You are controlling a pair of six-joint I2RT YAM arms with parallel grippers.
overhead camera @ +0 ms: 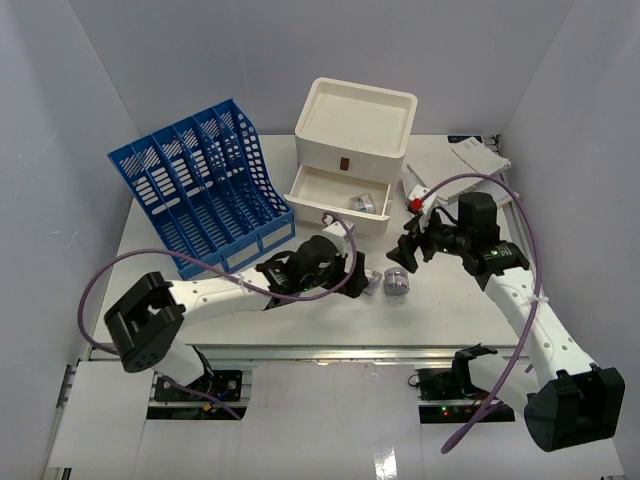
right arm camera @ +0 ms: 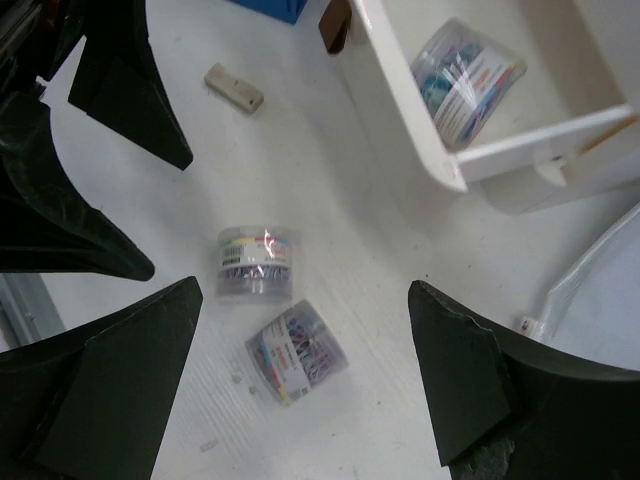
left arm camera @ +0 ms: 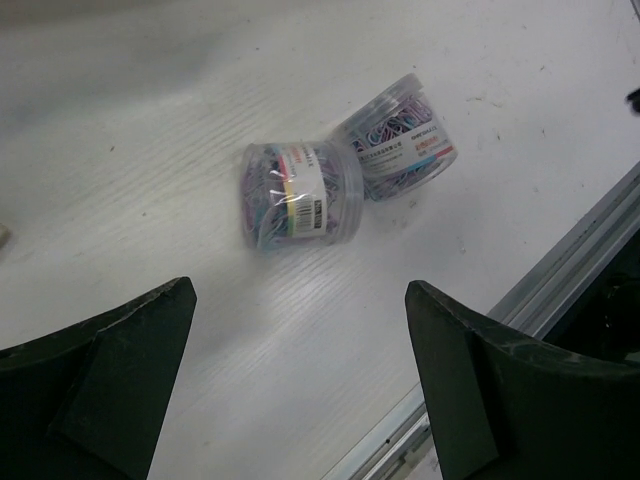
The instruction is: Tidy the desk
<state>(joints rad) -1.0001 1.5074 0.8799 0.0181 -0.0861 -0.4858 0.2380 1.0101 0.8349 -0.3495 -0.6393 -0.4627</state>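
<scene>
L gripper & R gripper open, empty; centre L on clip tub near drawer; don't nudge neighbour.

My right gripper hangs with its dark jaws spread wide over the white desk. Between them lie a clear plastic tub with a yellow-striped label and, just beside it, a clear plastic tub of mixed-colour paper clips. A third clear tub lies inside the open cream drawer. A small beige block lies well apart.
</scene>
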